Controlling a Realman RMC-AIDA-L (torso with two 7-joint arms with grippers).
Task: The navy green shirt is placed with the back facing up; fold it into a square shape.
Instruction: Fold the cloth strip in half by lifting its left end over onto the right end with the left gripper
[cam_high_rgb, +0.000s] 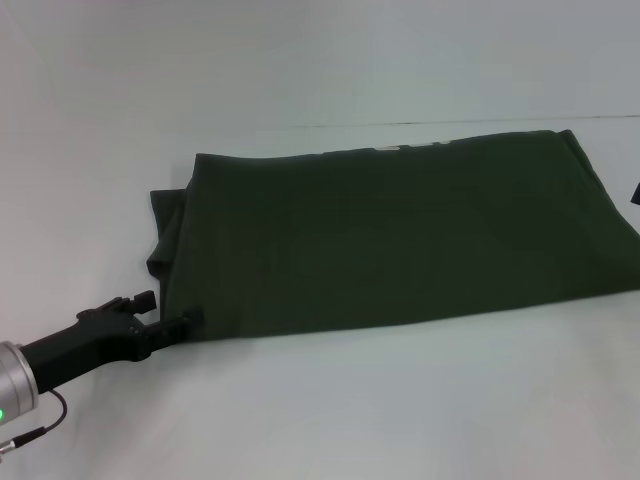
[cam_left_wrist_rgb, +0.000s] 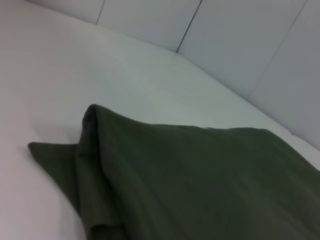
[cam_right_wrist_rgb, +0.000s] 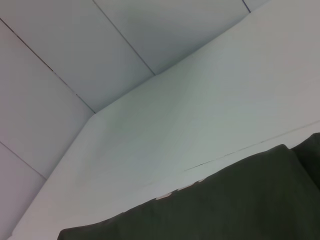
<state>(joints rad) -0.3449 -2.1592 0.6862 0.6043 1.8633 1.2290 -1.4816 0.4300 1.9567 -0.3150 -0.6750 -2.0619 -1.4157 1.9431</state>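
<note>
One gripper is plainly at work: the left gripper (cam_high_rgb: 190, 318), low on the robot's left side, reaches to the near left corner of the navy green shirt (cam_high_rgb: 400, 240). Its black fingertips (cam_high_rgb: 192, 316) touch the cloth's edge there, but whether they pinch the fabric or merely rest against it I cannot tell from the head view. The shirt lies on the white table (cam_high_rgb: 330, 420) as a long folded band running from left to right, smooth on top, with a sleeve flap (cam_high_rgb: 165, 225) sticking out at its left end. At the far right edge, a dark sliver is perhaps the right gripper (cam_high_rgb: 636, 194), beside the shirt's right end.
</note>
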